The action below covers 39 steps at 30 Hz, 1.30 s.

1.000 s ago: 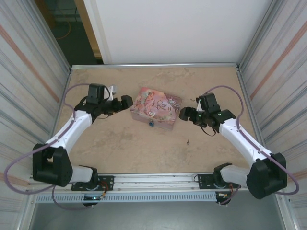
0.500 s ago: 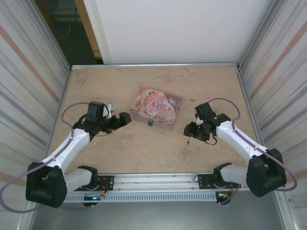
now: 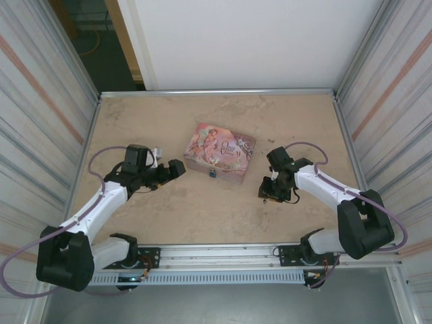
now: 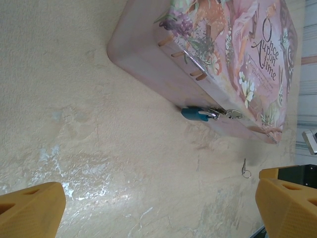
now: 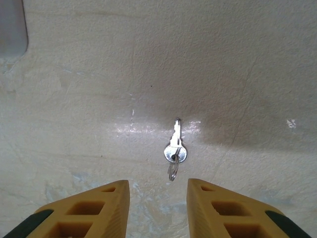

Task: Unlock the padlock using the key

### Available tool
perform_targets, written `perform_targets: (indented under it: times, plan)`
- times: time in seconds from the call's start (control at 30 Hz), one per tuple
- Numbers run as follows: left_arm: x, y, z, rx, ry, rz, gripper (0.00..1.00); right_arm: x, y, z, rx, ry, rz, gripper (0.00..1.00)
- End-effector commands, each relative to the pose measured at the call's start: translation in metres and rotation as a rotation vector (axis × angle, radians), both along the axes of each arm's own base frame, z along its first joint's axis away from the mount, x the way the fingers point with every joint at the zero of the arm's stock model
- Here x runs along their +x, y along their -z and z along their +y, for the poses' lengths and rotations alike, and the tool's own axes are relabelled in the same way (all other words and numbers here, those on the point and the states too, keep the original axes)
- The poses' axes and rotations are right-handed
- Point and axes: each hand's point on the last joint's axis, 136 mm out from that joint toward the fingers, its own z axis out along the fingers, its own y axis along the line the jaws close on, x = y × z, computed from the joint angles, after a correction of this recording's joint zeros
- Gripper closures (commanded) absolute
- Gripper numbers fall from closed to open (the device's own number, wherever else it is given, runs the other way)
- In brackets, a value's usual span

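The tiny blue padlock hangs by its silvery shackle from the clasp on the front wall of the pink tin; from above, the padlock sits at the tin's near edge. A small silver key on a ring lies flat on the table, just ahead of my right gripper, whose jaws stand apart with nothing between them. From above, the right gripper points down at the table, right of the tin. My left gripper is wide open and holds nothing, left of the tin. The left wrist view catches the key beyond the padlock.
The tabletop is a mottled beige board with metal-sided walls left and right and a white panel behind. A corner of the tin sits at the upper left of the right wrist view.
My right gripper has dropped toward the table, moved nearer over the key, and its jaws have narrowed. My left gripper drew back a little from the tin, then held still.
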Motion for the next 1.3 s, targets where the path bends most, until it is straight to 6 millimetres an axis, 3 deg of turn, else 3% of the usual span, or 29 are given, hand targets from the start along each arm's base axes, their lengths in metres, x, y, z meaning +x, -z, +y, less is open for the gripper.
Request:
perform_targets:
  times: [0.0, 0.97, 1.27]
  plan:
    - [0.004, -0.003, 0.000, 0.003, -0.005, -0.011, 0.01, -0.006, 0.010, -0.005, -0.030, 0.019, 0.034, 0.68]
    - [0.003, -0.002, 0.003, 0.018, -0.005, -0.006, 0.01, -0.011, 0.039, -0.006, -0.078, -0.006, 0.100, 0.81]
    - [0.003, -0.006, 0.006, 0.026, -0.008, -0.015, 0.01, -0.012, 0.041, -0.007, -0.084, -0.009, 0.097, 0.97]
